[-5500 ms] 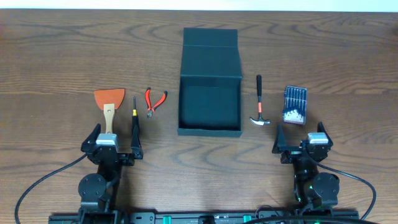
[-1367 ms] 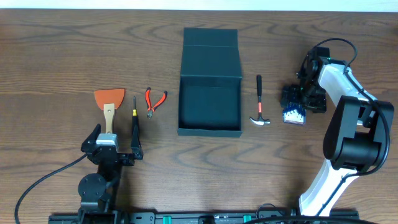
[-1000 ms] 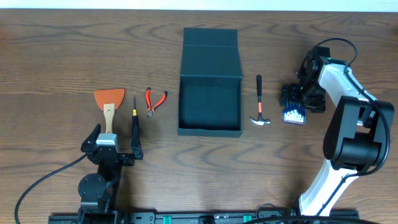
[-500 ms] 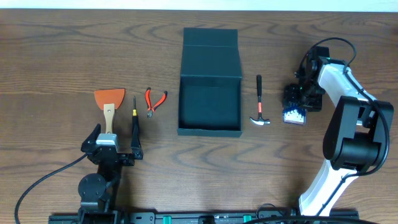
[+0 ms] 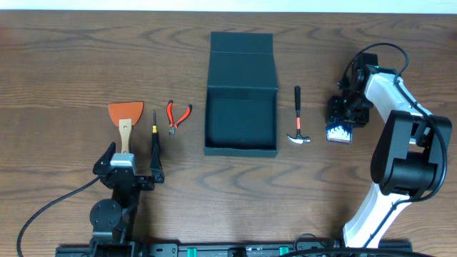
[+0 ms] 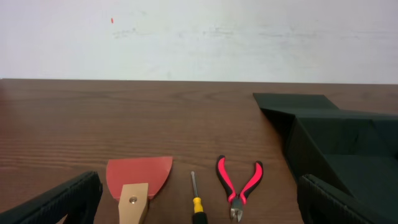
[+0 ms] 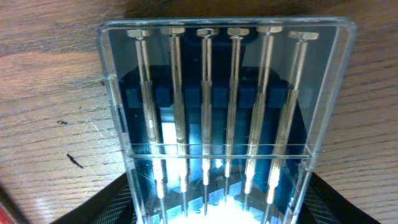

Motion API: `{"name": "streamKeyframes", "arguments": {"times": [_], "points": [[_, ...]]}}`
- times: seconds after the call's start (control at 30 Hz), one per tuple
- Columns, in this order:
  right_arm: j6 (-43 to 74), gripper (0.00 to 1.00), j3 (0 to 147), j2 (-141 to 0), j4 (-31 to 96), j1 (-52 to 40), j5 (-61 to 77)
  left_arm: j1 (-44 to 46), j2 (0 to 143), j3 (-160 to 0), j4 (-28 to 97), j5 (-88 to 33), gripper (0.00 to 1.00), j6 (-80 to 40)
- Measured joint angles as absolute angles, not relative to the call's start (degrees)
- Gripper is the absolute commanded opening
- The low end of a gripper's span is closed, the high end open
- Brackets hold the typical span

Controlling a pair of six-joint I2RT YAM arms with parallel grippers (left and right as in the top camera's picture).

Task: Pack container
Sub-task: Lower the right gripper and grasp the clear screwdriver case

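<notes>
The container, a dark teal box, lies open at mid-table with its flap lid laid back; its corner shows in the left wrist view. My right gripper reaches down over the far end of the small blue case of silvery bits. In the right wrist view that case fills the gap, and both black fingers are at its clear side walls, but the gripper is still closing on it. My left gripper rests open at the near left, nothing between its fingers.
A hammer lies between the container and the case. Left of the container are red-handled pliers, a yellow-and-black screwdriver and an orange scraper, also seen as pliers, screwdriver and scraper.
The right gripper's jaws have narrowed from wide open towards the sides of the blue case, which shifted slightly. The left arm has not moved.
</notes>
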State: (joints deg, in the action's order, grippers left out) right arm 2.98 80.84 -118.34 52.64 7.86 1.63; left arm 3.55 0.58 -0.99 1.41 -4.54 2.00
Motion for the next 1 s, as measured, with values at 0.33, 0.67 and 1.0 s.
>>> {"name": "streamKeyframes", "arguments": {"times": [0.33, 0.67, 1.0], "points": [[2.96, 0.49, 80.84, -118.34, 52.64, 7.75, 1.72, 3.55, 0.58, -0.99, 1.41, -4.54, 0.99, 2.00], [2.92, 0.43, 80.84, -118.34, 52.66, 7.75, 1.76, 3.55, 0.60, -0.99, 1.41, -4.54, 0.99, 2.00], [2.57, 0.40, 80.84, -118.34, 52.75, 7.75, 1.87, 3.55, 0.58, -0.99, 1.41, -4.54, 0.98, 2.00]]}}
